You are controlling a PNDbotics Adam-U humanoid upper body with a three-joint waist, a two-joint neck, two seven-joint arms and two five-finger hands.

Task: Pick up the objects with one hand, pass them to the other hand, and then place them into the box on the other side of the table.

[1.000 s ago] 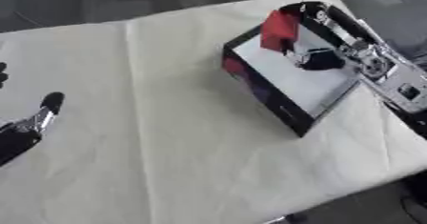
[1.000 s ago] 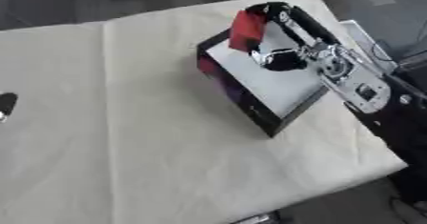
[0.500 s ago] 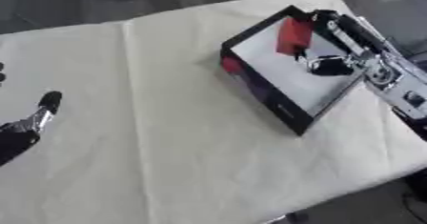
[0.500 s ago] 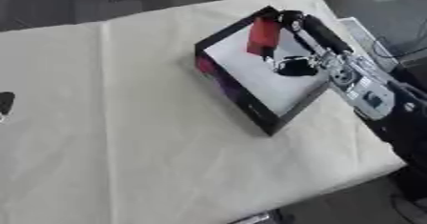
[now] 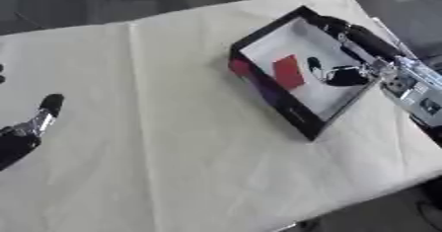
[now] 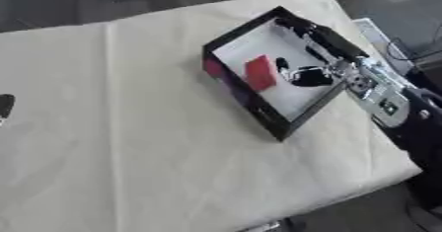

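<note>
A red block (image 5: 288,72) lies inside the black-walled box (image 5: 272,92) with a white floor, at the table's right side. My right hand (image 5: 341,75) hangs over the box just right of the red object, fingers spread and holding nothing; the object lies free of it. My left hand (image 5: 33,122) hovers over the table's left edge with fingers straight, far from the box and holding nothing.
The table is covered with a cream cloth (image 5: 155,127). Its right edge runs just beyond the box, and the near edge falls off at the bottom right. Dark floor lies past the far edge.
The right hand lowered the red object into the box and let it go. The object now lies on the box floor and the hand's fingers have opened. The left hand stayed put.
</note>
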